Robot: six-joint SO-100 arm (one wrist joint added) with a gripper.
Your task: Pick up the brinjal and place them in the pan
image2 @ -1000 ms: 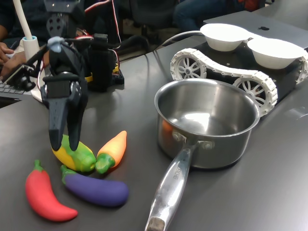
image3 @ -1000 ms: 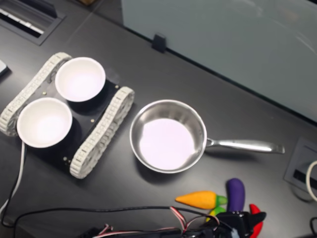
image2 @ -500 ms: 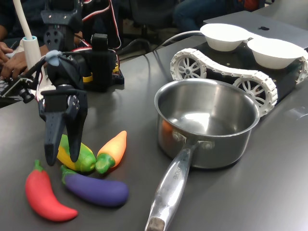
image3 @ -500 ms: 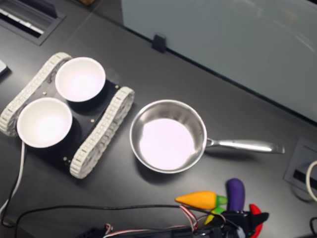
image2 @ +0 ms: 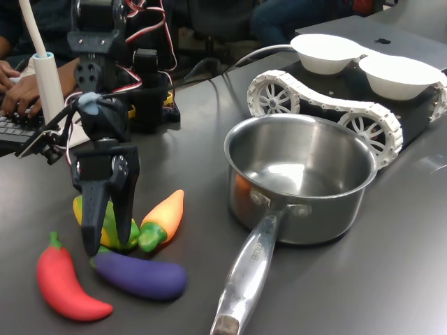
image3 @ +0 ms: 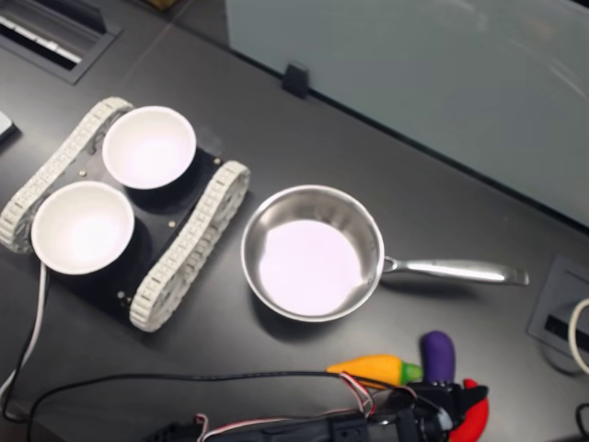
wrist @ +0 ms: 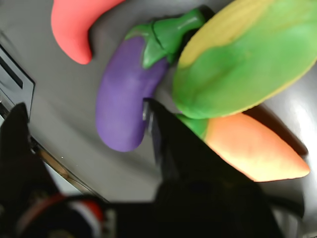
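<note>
Brinjal [image2: 140, 275] looks light, smooth, likely slippery; I'd pinch its thick middle with my parted-jawed gripper [image2: 106, 240].

Brinjal [image3: 439, 354] half hidden under the arm in the second exterior view.

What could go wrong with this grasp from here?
1. The gripper is open and low over the stem end of the brinjal, where the corn toy and orange pepper crowd in; closing could catch a neighbour.
2. An end grasp on the rounded body may let the brinjal swing or slip.
3. The red chili lies close alongside and may get nudged.
</note>
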